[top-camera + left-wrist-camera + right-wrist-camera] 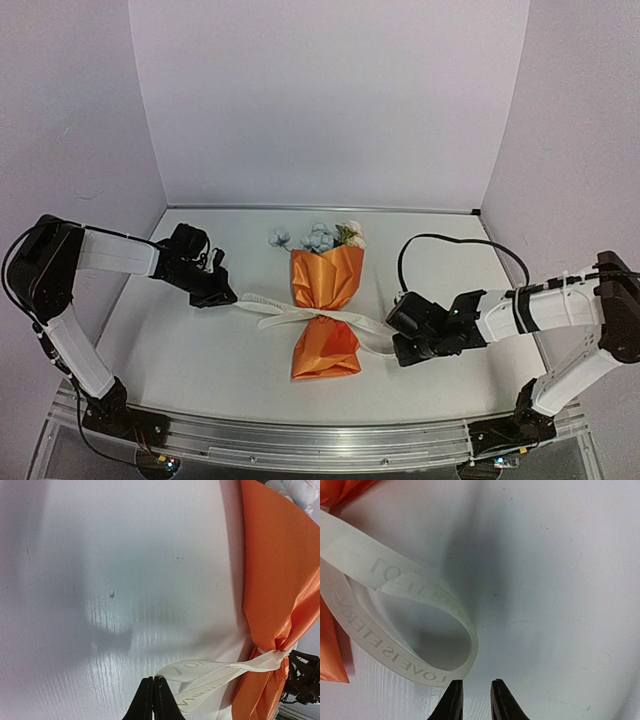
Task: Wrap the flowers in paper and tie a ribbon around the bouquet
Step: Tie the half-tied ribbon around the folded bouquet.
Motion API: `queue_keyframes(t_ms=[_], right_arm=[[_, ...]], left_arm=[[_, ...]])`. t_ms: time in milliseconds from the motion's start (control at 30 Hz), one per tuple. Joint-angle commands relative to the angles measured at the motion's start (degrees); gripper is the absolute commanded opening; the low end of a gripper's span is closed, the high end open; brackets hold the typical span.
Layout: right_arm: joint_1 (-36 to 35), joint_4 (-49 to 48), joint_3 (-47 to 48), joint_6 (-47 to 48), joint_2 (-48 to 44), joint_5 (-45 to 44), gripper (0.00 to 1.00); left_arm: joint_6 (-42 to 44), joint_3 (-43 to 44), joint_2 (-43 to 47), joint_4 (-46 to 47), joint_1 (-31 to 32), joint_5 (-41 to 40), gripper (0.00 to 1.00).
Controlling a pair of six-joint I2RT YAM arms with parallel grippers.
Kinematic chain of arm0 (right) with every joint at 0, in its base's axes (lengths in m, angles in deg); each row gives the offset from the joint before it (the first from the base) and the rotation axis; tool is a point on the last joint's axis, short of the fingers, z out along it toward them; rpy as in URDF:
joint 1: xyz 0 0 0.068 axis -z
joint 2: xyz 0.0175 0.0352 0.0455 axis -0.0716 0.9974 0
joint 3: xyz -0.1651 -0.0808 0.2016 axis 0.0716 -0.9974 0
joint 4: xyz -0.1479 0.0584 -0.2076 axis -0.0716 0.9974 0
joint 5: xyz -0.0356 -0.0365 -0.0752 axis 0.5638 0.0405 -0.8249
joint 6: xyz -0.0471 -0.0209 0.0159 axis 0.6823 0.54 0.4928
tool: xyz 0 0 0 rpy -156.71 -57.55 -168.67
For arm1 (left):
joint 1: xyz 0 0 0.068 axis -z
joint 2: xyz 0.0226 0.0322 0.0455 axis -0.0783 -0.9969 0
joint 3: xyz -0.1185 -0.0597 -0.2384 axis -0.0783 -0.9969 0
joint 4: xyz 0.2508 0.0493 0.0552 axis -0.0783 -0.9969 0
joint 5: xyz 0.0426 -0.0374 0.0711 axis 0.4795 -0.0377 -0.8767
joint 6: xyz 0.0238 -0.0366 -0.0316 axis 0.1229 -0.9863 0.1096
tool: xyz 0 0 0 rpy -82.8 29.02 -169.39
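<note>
At table centre, bouquet lies long axis near-far, ribbon cinched round waist, tails running left and right. Left claw pressed together at left tail end, pinch unclear. Right claw slightly spread, ribbon loop just beside, unheld.

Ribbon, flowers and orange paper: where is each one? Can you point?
ribbon (420, 672): right wrist view, on the loop's printed lower band.
flowers (320, 238): top view, on a pale blue bloom.
orange paper (325, 278): top view, on the flared part above the tie.
</note>
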Motion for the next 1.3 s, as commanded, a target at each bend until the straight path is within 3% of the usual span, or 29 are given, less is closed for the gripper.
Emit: queue_keyframes(t_ms=[0,133,267,400,533,633,833,1000,1100,1267], right_arm=[[-0.1,2.69,1.96,3.83,-3.75,-2.86,0.42],[-0.02,8.31,3.59,5.94,-5.54,-2.79,0.59],[0.54,10.86,3.98,9.8,-8.09,-1.86,0.7],[6.84,12.35,6.0,8.76,-10.06,9.83,0.72],[10.12,13.58,11.01,8.87,-7.69,19.72,0.71],[11.5,13.9,15.07,8.29,-3.64,24.01,0.71],[16.61,12.64,22.1,8.59,5.97,32.7,0.6],[19.6,10.53,25.13,11.81,11.23,39.83,0.56],[19.3,10.69,26.05,12.87,12.58,41.83,0.57],[16.84,13.54,26.21,21.07,12.61,37.9,0.67]], left_arm=[[0.89,1.31,2.09,0.99,0.79,-0.21,0.06],[-0.09,0.84,2.96,1.21,0.89,-1.86,0.12],[-1.58,-0.05,4.75,1.22,0.88,-4.3,0.27],[-3.16,-2.31,6.64,2.75,0.92,-4.77,0.41],[-3.61,-3.65,7.53,4.01,0.9,-3.84,0.48],[-3.56,-4.07,8.18,4.92,1.89,-3.24,0.49],[-2.11,-3.56,7.23,5.98,7.49,-4.17,0.48],[-1.78,-2.75,5.01,6.63,10.25,-3.95,0.46],[-1.58,-2.44,4.15,7.14,10.47,-2.97,0.45],[-0.09,-0.71,2.0,6.36,11.49,-2.16,0.42]])
